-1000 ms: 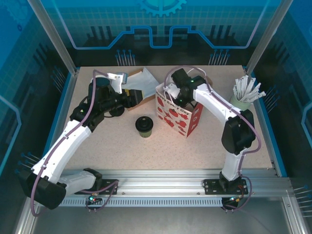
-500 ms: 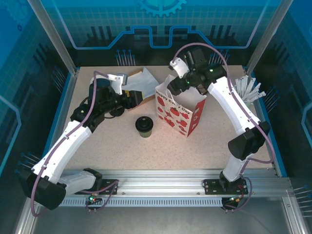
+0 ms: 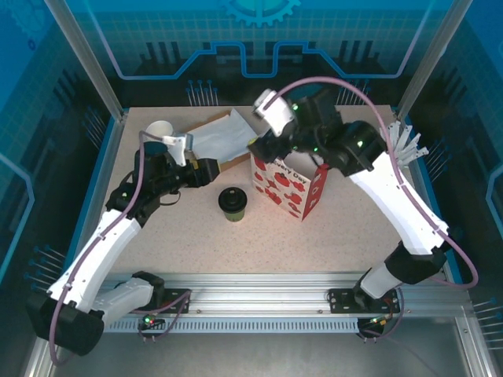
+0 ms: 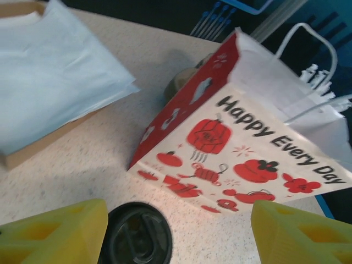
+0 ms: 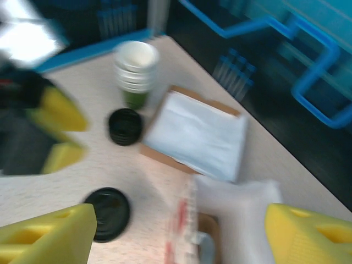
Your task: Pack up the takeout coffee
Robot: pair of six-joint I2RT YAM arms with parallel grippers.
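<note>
The takeout coffee point(image 3: 233, 203), an olive-green cup with a round black lid, stands on the table just left of the strawberry-print bag point(image 3: 289, 182). My left gripper point(image 3: 207, 171) hovers open up and to the left of the cup. In the left wrist view the lid point(image 4: 135, 234) lies low between the yellow fingers point(image 4: 55, 231), nearer the left one, with the bag point(image 4: 242, 148) beyond. My right gripper point(image 3: 262, 147) hangs open above the bag's back left corner. Its blurred wrist view looks down on the lid point(image 5: 108, 213) and the bag's open mouth point(image 5: 236, 220).
A box of white napkins point(image 3: 216, 135) lies at the back, with a stack of white paper cups point(image 3: 159, 130) to its left and a pile of black lids point(image 5: 125, 125) near it. A pale green cup of white sticks point(image 3: 397, 145) stands at the right.
The right gripper has risen out of the bag and swung up and to the left above it. The left arm has drawn back a little, uncovering the white cup stack.
</note>
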